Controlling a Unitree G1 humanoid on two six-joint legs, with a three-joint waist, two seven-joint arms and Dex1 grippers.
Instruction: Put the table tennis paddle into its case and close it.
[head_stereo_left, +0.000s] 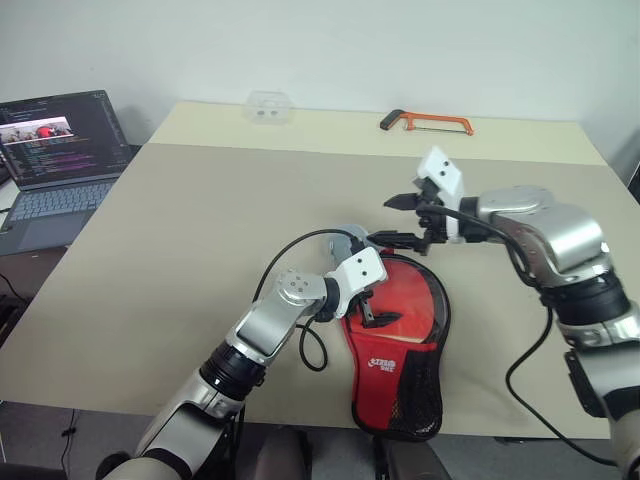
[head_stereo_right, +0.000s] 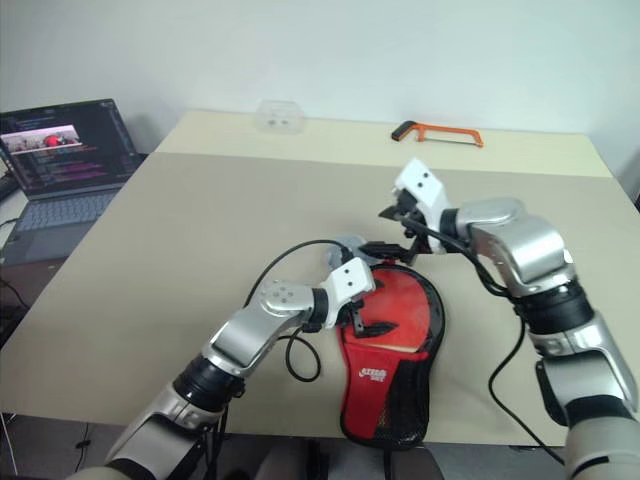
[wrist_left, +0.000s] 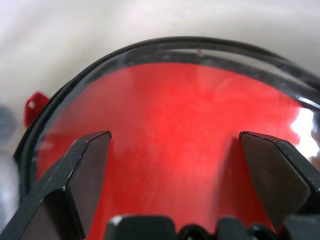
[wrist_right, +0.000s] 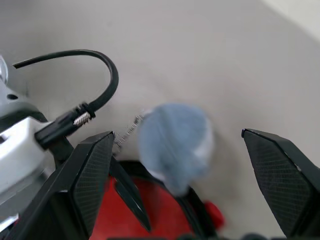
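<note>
In the head views, the case (head_stereo_left: 398, 345) is seen lying flat at the near edge of the worktop (head_stereo_left: 200, 240), red side up, its narrow mesh end toward that edge. The left gripper (head_stereo_left: 368, 308) is held just over the round end, its fingers spread wide and holding nothing. The right gripper (head_stereo_left: 402, 220) is held above the case's far rim, fingers wide apart and empty. A hacksaw (head_stereo_left: 428, 122) and a clear box (head_stereo_left: 268, 105) lie by the far edge.

In the left wrist view, red rubber, apparently the table tennis paddle (wrist_left: 175, 130), is seen under a clear panel.

In the right wrist view, a blurred light-blue plush charm is seen between the parted fingers (wrist_right: 92, 175).
</note>
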